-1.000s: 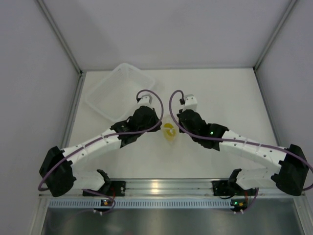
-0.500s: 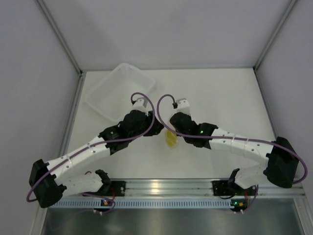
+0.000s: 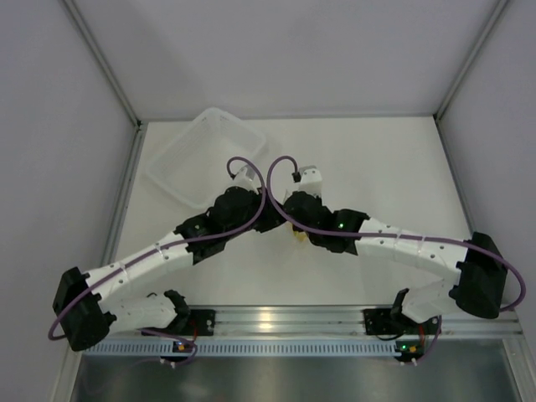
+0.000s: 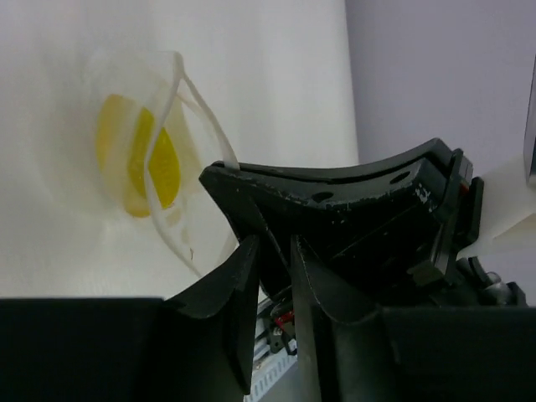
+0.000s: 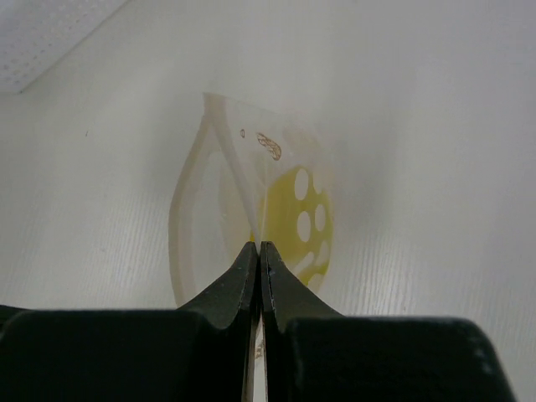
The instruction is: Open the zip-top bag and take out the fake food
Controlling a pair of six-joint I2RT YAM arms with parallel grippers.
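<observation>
The zip-top bag (image 5: pixel 219 201) is a clear pouch hanging over the white table, its mouth pulled into an oval. The yellow fake food (image 5: pixel 293 226) sits inside it. My right gripper (image 5: pixel 259 248) is shut on one lip of the bag's mouth. In the left wrist view the bag (image 4: pixel 188 109) and the food (image 4: pixel 134 159) lie up and to the left of my left gripper (image 4: pixel 274 255). That gripper stands slightly open with nothing between its fingers, close against the right gripper's black body (image 4: pixel 352 209). From above, both wrists cover most of the bag (image 3: pixel 295 238).
A translucent white tray (image 3: pixel 205 155) lies at the back left, just beyond the left wrist. Grey walls close in the table on three sides. The metal rail (image 3: pixel 268 322) with both arm bases runs along the near edge.
Both wrists have moved closer together over the bag, which now shows far less from above. The left gripper has come off its shut state and stands slightly apart.
</observation>
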